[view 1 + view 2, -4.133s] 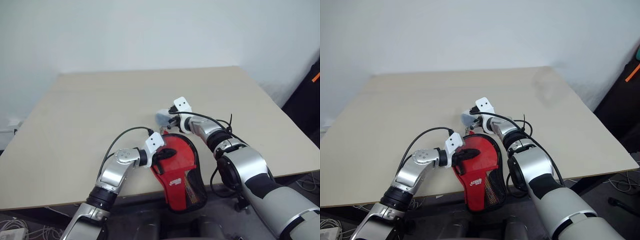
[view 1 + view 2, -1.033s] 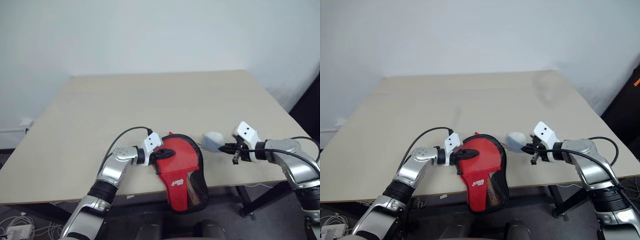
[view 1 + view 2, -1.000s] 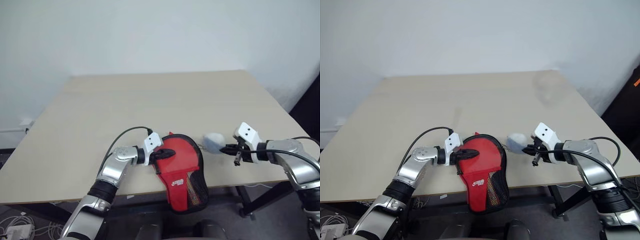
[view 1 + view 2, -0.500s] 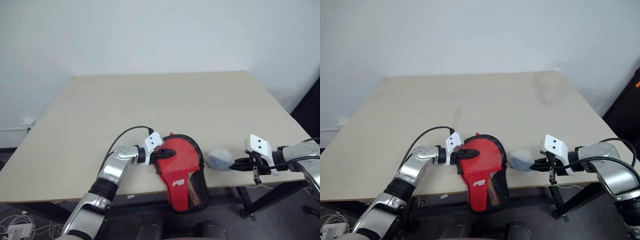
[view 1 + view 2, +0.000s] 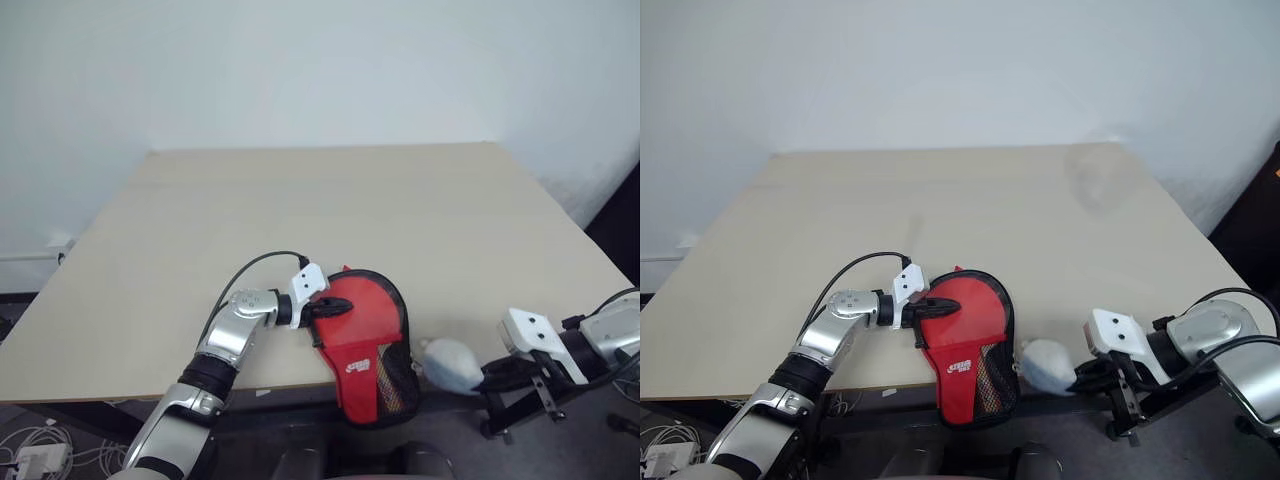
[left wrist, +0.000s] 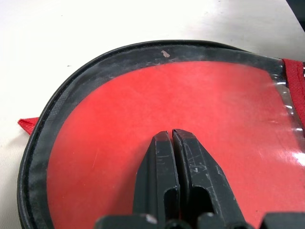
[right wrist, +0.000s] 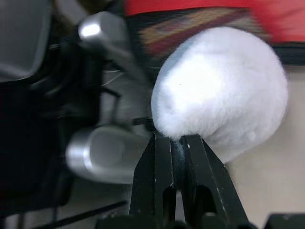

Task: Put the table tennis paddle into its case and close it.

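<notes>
1. The left gripper (image 5: 338, 308), closed and empty, presses down on the case (image 5: 365, 340), likely pinning it at the desk (image 5: 300, 210) edge.
2. The right gripper (image 5: 1085, 377) pinches a grey-blue fluffy pompom (image 5: 1045, 365) beside the case, probably the zip pull.
3. The paddle's red face (image 6: 190, 109) lies under the left gripper.

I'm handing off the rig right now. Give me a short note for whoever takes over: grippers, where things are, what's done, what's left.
Left gripper: shut, pressing down on the red face of the case.
Right gripper: shut on the grey-blue pompom, held just past the near edge of the table, to the right of the case.
The case lies flat at the near table edge, its narrow mesh end hanging over the edge.
Whether the paddle is inside or the zip is fully closed cannot be told from here.
Left: check the zip all round, then release both grippers.
</notes>
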